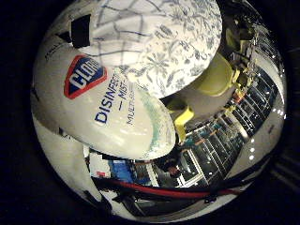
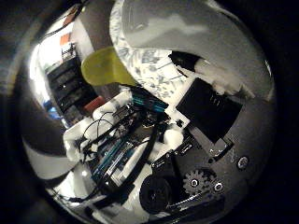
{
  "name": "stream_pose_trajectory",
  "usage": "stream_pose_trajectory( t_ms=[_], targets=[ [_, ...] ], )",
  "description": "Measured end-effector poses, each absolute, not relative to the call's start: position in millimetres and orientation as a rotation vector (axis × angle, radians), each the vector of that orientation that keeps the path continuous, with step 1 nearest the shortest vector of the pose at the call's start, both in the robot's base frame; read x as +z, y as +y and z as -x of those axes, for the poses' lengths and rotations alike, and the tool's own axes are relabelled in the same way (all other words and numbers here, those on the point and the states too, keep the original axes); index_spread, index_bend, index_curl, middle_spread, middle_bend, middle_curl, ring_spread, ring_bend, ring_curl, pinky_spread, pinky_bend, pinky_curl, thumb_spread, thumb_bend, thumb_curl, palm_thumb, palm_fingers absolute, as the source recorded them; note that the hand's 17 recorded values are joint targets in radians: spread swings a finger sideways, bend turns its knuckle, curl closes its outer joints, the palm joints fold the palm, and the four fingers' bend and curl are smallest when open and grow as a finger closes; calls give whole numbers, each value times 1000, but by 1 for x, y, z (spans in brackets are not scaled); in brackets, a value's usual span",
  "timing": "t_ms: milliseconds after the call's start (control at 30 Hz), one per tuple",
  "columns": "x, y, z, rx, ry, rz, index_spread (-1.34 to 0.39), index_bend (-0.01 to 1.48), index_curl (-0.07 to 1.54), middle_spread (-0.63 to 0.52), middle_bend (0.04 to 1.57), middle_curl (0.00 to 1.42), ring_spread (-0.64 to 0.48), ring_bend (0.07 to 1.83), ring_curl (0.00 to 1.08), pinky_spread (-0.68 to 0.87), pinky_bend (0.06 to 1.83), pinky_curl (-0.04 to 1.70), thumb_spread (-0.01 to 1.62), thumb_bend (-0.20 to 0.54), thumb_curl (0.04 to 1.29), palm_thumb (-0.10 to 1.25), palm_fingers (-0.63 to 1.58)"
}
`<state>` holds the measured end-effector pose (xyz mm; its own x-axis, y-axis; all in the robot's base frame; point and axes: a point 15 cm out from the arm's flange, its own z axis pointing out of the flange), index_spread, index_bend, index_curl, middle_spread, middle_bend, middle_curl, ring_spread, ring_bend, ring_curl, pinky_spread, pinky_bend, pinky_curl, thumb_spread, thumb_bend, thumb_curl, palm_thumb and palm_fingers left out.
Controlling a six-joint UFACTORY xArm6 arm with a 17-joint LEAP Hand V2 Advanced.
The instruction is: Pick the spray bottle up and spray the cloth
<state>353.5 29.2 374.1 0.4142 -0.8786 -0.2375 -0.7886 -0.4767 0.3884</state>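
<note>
The spray bottle (image 1: 98, 98) is white with a red and blue label and fills much of the little finger side palm view, pressed close to the palm. Yellow chairs show beyond the bottle. The cloth (image 1: 173, 42), white with dark crossing lines, lies past the bottle. In the thumb side palm view the white bottle body (image 2: 177, 23) sits over the leaf-patterned table. My right hand (image 2: 210, 107) shows black and white fingers curled against the bottle.
Beyond the bottle there is room clutter with shelving and furniture (image 1: 230, 141). A red strip (image 1: 169, 190) runs along the bottom of the little finger side palm view. The arm's teal and black parts (image 2: 121, 154) and a gear (image 2: 187, 177) lie below the hand.
</note>
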Motion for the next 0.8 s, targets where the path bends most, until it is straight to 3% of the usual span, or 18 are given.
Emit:
stream_pose_trajectory(
  t_ms=[200,400,800],
  targets=[
    [406,114,-351,-818,-1470,-2741,-171,1193,625,-85,1338,575,-153,1439,556,-252,1009,1207,1084,-10,580,1038,1225],
    [442,194,-382,-979,-1488,-3108,-173,1187,627,-85,1334,572,-146,1443,555,-241,1007,1209,1049,-13,623,1052,1226],
    [320,277,-429,-1347,-1496,-3401,-178,1185,639,-85,1329,572,-143,1445,551,-247,1010,1189,917,-16,707,1053,1227]
  ],
)
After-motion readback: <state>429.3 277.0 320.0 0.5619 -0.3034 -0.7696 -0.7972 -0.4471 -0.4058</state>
